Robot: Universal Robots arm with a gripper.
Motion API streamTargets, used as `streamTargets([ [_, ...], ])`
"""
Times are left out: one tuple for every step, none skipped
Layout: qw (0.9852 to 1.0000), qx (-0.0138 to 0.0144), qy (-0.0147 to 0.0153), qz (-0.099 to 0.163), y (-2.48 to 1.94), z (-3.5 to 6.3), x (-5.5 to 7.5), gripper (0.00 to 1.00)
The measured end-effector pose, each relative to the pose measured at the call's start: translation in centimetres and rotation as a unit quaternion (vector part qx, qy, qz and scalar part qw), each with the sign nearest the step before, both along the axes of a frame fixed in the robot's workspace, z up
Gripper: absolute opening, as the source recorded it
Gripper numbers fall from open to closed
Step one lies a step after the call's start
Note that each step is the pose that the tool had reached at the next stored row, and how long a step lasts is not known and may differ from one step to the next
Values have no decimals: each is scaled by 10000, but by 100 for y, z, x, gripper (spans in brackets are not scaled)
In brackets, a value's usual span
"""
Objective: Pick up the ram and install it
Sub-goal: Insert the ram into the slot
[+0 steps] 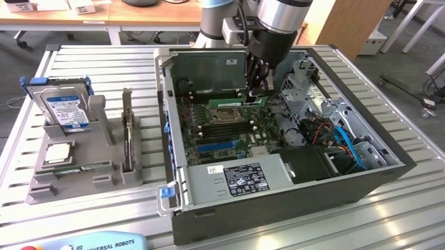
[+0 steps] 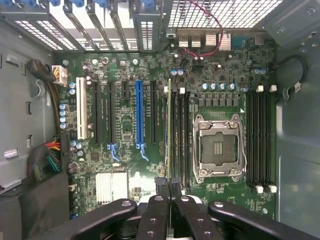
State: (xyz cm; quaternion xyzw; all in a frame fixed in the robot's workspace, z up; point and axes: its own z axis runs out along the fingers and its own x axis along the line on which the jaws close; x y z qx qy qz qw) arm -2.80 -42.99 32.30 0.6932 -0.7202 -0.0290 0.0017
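Wrist view: we are reading the gripper jaws as clenched on the ram. The ram is running edge-on straight out from the fingertips, its long axis parallel to the DIMM slots just beside the CPU socket. It is showing as a thin green stick.

The ram is a long, narrow green circuit-board stick with a pale patch on its face. It stands level on its long edge inside the open computer case, its upper edge pinched by the closed gripper. In the wrist view the ram appears edge-on as a thin pale-green line. It lines up with the black memory slots just beside the CPU socket. Whether it is seated cannot be told.
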Motion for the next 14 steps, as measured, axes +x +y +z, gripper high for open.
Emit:
streamTargets([
  [10000, 0, 0, -1, 1, -5, 0, 11],
  [10000, 0, 0, -2, 1, -5, -1, 11],
  [10000, -1, 0, -2, 1, -5, -1, 11],
  [10000, 0, 0, -2, 1, -6, -1, 11],
  [10000, 0, 0, -2, 1, -6, -1, 11],
  [10000, 0, 0, -2, 1, -6, -1, 11],
  [10000, 0, 0, -2, 1, -6, -1, 11],
  [10000, 0, 0, -2, 1, -6, -1, 11],
  [10000, 0, 0, -2, 1, -6, -1, 11],
  [10000, 2, -1, -3, 7, -8, -1, 11],
  [10000, 1, -1, -4, 17, -8, -2, 11],
  [10000, 0, 0, -3, 29, -8, -1, 11],
  [10000, 0, 0, -2, 43, -9, -1, 11],
  [10000, 0, 0, -2, 58, -10, -1, 11],
])
